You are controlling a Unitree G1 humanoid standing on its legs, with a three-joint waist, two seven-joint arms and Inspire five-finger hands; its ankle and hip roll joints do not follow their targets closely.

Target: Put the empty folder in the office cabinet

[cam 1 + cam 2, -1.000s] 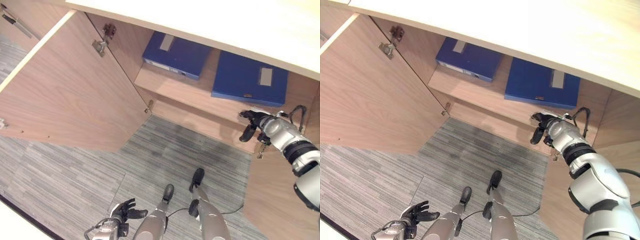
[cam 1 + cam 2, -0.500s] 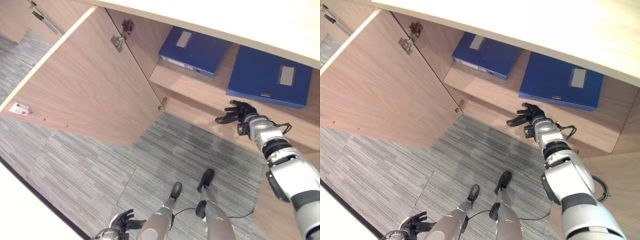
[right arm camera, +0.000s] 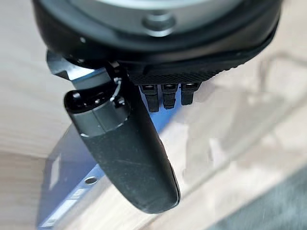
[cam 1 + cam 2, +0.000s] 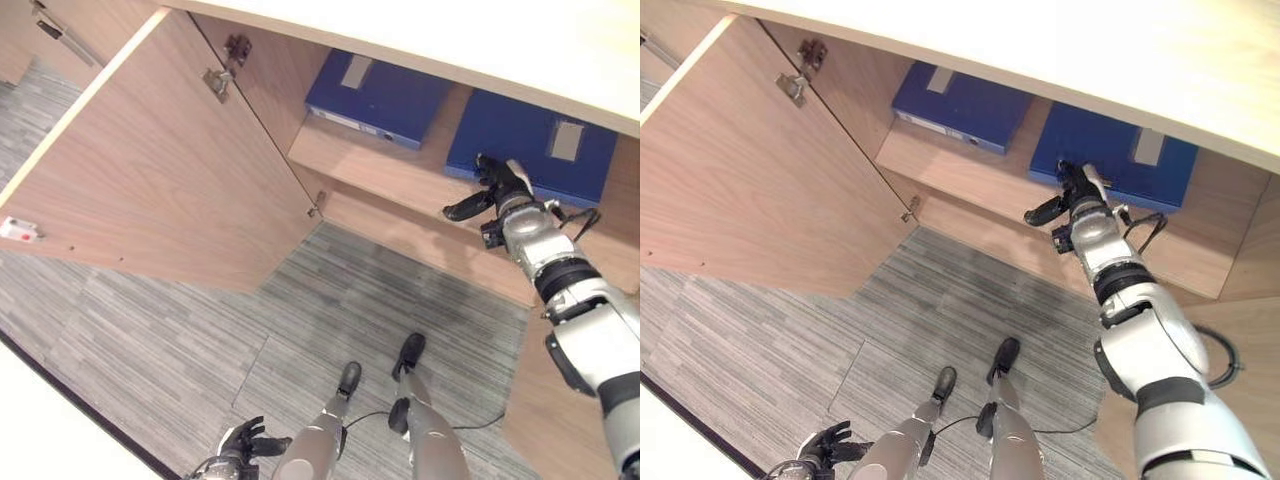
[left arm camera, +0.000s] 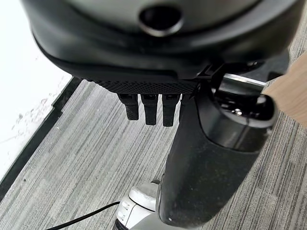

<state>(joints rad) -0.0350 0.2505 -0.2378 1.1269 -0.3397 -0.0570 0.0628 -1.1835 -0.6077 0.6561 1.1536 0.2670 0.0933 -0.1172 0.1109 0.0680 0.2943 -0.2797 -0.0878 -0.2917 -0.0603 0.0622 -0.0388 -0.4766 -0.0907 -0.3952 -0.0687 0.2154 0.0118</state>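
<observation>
Two blue folders lie flat on the shelf [image 4: 400, 172] of the open office cabinet: one at the left [image 4: 385, 95], one at the right [image 4: 548, 150]. My right hand [image 4: 497, 186] reaches onto the shelf, open. Its fingertips rest at the right folder's near left corner and its thumb [image 4: 466, 209] sticks out over the shelf's front. In the right wrist view a blue folder [image 3: 64, 179] with a labelled spine shows past the thumb [image 3: 127, 153]. My left hand [image 4: 240, 446] hangs low over the carpet with its fingers spread and holds nothing.
The cabinet's left door [image 4: 160, 185] stands wide open, with hinges [image 4: 220, 75] at its inner edge. The pale cabinet top [image 4: 450, 35] overhangs the shelf. Part of the right door [image 4: 545, 400] shows at the lower right. Grey striped carpet [image 4: 180, 340] lies below.
My right hand has risen from the shelf's front edge to the near corner of the right folder. The camera has shifted a little. The left hand stays low.
</observation>
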